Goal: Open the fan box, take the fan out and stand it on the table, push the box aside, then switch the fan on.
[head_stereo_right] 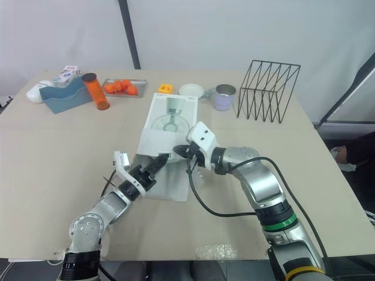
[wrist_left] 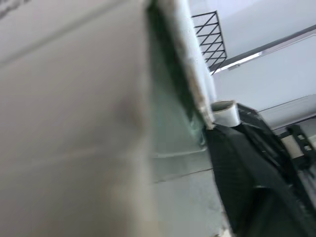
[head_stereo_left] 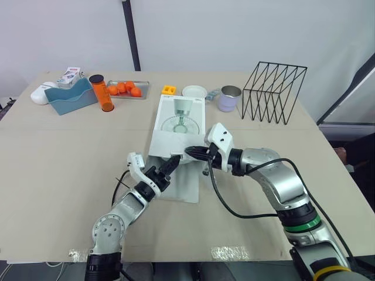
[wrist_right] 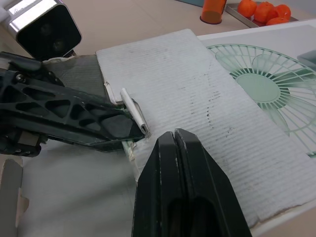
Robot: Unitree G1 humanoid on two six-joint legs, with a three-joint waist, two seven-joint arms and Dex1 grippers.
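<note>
Box-opening step. The fan box lies flat mid-bench. We see the right gripper, jaws together, at its near flap; the left gripper jaws are closed on that flap's edge. Next, we judge: draw the fan out of the box.

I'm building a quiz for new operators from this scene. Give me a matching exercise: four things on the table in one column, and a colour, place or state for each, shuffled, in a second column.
Column one
1. rack
2. mug
3. tray
4. fan box

Column two
a. lying flat, fan picture facing up
b. black wire, at the far right
c. holding oranges
d. lilac, just left of the rack

Pairs: 1-b, 2-d, 3-c, 4-a.
</note>
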